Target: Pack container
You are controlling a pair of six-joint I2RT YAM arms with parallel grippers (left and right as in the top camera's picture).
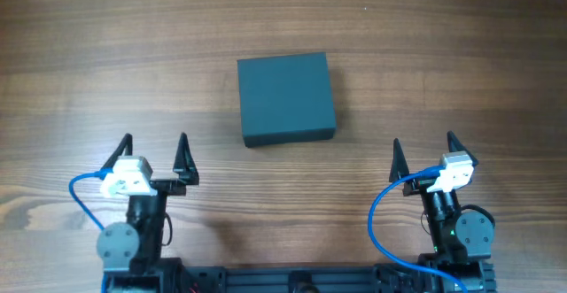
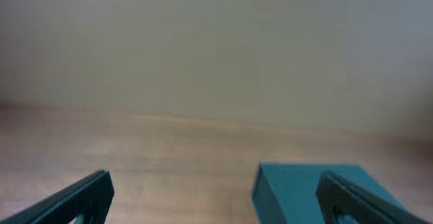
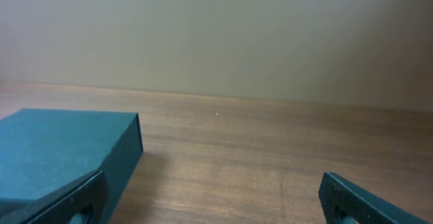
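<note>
The container [image 1: 286,98] is a dark teal-grey box with its lid shut, standing on the wooden table at the centre. My left gripper [image 1: 154,146] is open and empty, near the front left, well short of the box. My right gripper [image 1: 423,147] is open and empty at the front right. The box shows at the lower right of the left wrist view [image 2: 298,190], between and beyond the open fingers [image 2: 215,198]. In the right wrist view the box [image 3: 64,149] sits at the left, partly behind the left finger of the open jaws [image 3: 213,200].
The wooden table [image 1: 461,54] surrounds the box on all sides. A plain pale wall [image 3: 216,34] stands beyond the table's far edge. Blue cables [image 1: 381,218] loop beside each arm base at the front.
</note>
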